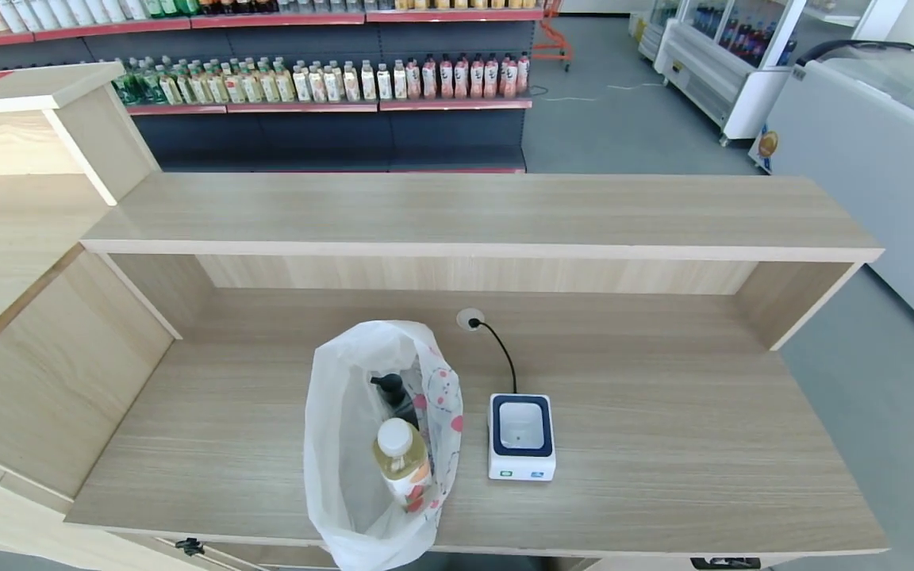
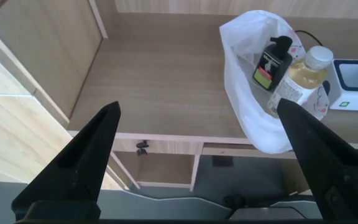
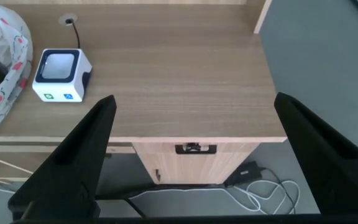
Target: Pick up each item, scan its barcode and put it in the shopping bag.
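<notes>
2 grippers, left [image 2: 197, 106] and right [image 3: 194, 96], hang wide open and empty off the counter's [image 1: 663, 444] near edge. On the counter, the shopping bag [image 1: 330, 444] holds 2 bottles, a pale drink bottle [image 1: 401, 460] nearer and a black pump bottle [image 1: 392, 392] behind. The scanner [image 1: 521, 436] sits just right of the bag.

Shopping bag [image 1: 330, 444] stands on counter [image 1: 663, 444] at front edge, L of ctr. Inside: bottle [image 1: 401, 460] toward front, pump bottle [image 1: 393, 396] just behind it. Scanner [image 1: 521, 436] just R of bag. Cable [image 1: 502, 353] runs from scanner's back to hole [image 1: 470, 319] farther back. Raised ledge [image 1: 473, 210] spans rear of counter. Store shelves [image 1: 330, 87] beyond, freezers [image 1: 862, 135] far R.
</notes>
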